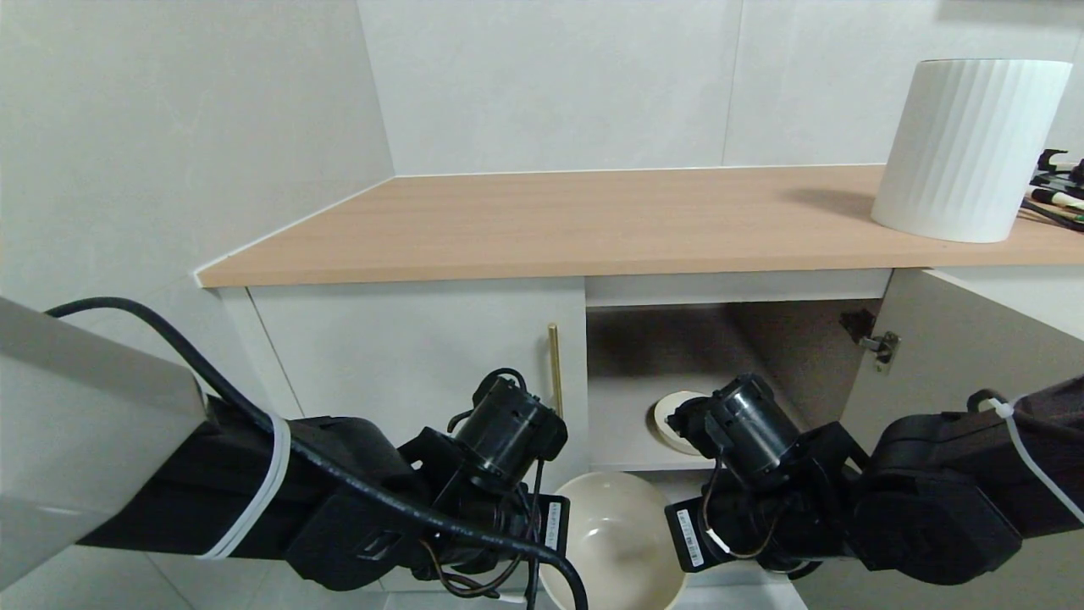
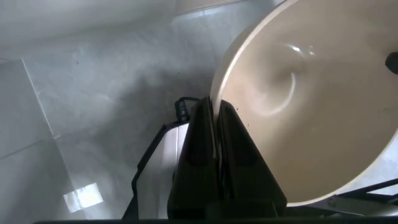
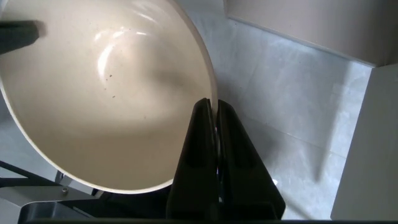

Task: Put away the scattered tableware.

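Note:
A large cream bowl (image 1: 614, 542) hangs low in front of the open cabinet, held between both arms. My left gripper (image 1: 546, 529) is shut on the bowl's left rim; in the left wrist view its fingers (image 2: 215, 115) pinch the rim of the bowl (image 2: 311, 106). On the opposite rim my right gripper (image 1: 682, 534) is shut; the right wrist view has its fingers (image 3: 215, 112) clamped over the edge of the bowl (image 3: 112, 93). The bowl's inside is empty. A second cream dish (image 1: 671, 417) sits on the cabinet shelf, partly hidden behind my right wrist.
The cabinet's right door (image 1: 940, 356) stands open; the left door with a brass handle (image 1: 554, 368) is closed. On the wooden countertop (image 1: 550, 220) a white ribbed canister (image 1: 965, 148) stands at the right, with pens (image 1: 1059, 191) beyond it. A grey tiled floor (image 2: 93, 124) lies below.

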{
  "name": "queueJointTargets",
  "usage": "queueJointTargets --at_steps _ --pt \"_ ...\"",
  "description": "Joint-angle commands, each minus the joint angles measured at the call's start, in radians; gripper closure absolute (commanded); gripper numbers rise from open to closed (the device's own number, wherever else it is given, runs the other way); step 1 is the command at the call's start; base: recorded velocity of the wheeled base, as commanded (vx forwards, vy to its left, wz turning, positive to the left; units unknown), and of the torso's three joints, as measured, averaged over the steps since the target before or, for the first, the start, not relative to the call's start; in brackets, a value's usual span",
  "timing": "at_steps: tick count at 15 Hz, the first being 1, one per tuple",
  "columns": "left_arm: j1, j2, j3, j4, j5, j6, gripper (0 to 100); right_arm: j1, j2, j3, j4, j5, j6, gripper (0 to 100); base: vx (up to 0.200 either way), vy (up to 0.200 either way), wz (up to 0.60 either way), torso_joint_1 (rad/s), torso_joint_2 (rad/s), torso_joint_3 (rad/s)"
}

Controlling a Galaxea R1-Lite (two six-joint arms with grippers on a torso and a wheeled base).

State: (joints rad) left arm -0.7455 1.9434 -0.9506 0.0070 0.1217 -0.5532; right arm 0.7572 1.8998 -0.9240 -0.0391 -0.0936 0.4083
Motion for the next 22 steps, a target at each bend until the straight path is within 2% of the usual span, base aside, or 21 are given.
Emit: queueJointTargets --at_steps 1,9,13,17,22 --pt "0.0 -0.001 0.001 0.001 0.004 -0.001 0 0.001 0.007 -0.001 0.001 0.0 0.0 100 0.0 0.0 0.0 0.0 0.0 0.0" --pt "0.0 -0.043 0.004 -0.005 -0.001 -0.004 0 -0.012 0.015 -0.004 -0.001 -0.005 0.007 100 0.0 0.0 0.0 0.0 0.0 0.0" --pt "0.003 -0.06 0.001 -0.005 -0.001 -0.004 0 -0.138 0.039 -0.018 -0.027 -0.037 0.078 100 0.0 0.0 0.0 0.0 0.0 0.0" --pt "0.008 -0.067 0.0 -0.005 0.001 -0.005 0 -0.296 0.125 -0.013 -0.219 -0.04 0.161 100 0.0 0.0 0.0 0.0 0.0 0.0" --pt "0.008 -0.067 -0.002 -0.005 0.001 -0.005 0 -0.371 0.259 -0.041 -0.412 -0.113 0.198 100 0.0 0.0 0.0 0.0 0.0 0.0"
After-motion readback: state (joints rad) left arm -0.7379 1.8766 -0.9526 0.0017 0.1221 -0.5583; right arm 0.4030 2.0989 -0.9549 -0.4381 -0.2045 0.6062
